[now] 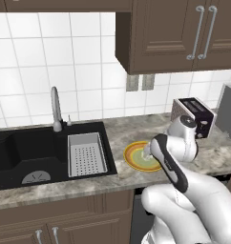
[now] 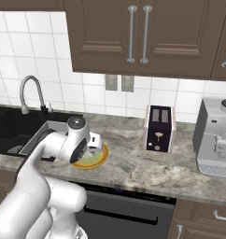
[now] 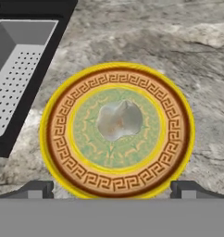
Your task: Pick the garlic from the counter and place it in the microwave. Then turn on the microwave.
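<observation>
The garlic (image 3: 119, 121), a small off-white lumpy bulb, lies in the middle of a round plate (image 3: 58, 139) with a yellow rim, a brown key-pattern ring and a green centre. The plate (image 1: 134, 161) rests on the marbled counter (image 1: 122, 136) just right of the sink. My gripper (image 3: 113, 190) hangs straight above the plate, open, its two dark fingertips (image 3: 37, 189) spread about as wide as the plate, and holds nothing. In the right base view the garlic still shows on the plate (image 2: 102, 158), just below the hand. The microwave is out of view.
A black sink (image 1: 31, 152) with a grey perforated basket (image 1: 86, 153) and a faucet (image 1: 56, 107) lies left of the plate. A silver-and-black toaster (image 2: 159, 128) stands to the right on the counter (image 2: 133, 163), a grey coffee machine (image 2: 216, 137) beyond it. Brown wall cabinets (image 2: 133, 37) hang overhead.
</observation>
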{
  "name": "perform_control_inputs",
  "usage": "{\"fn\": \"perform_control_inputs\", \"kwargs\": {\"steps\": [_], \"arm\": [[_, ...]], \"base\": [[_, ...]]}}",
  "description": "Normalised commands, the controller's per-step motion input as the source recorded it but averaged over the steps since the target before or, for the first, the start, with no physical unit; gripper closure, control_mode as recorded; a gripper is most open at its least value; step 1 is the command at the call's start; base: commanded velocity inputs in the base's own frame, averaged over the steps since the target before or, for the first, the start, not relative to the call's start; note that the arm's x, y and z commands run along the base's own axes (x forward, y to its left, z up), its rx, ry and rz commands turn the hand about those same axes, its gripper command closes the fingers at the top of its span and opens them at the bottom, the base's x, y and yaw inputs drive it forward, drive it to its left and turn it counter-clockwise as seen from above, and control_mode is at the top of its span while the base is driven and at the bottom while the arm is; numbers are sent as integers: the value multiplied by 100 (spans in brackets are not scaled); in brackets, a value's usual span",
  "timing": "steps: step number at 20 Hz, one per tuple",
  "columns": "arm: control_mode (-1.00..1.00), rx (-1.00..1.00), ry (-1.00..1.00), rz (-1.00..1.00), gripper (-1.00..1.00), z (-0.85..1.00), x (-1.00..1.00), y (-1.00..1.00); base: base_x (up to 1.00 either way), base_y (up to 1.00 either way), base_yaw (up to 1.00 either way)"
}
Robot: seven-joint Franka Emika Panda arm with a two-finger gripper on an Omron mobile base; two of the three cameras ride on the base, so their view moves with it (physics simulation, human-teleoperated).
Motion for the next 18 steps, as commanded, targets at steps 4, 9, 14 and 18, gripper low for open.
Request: {"fn": "perform_control_inputs", "kwargs": {"steps": [4, 9, 14, 18], "arm": [[-100, 0, -6, 0, -100, -58, 0, 8], [-100, -1, -9, 0, -100, -55, 1, 1], [-100, -1, -9, 0, -100, -58, 0, 6], [-100, -1, -9, 0, -100, -62, 0, 20]], "base": [[0, 0, 0], [0, 0, 0], [0, 0, 0], [0, 0, 0]]}}
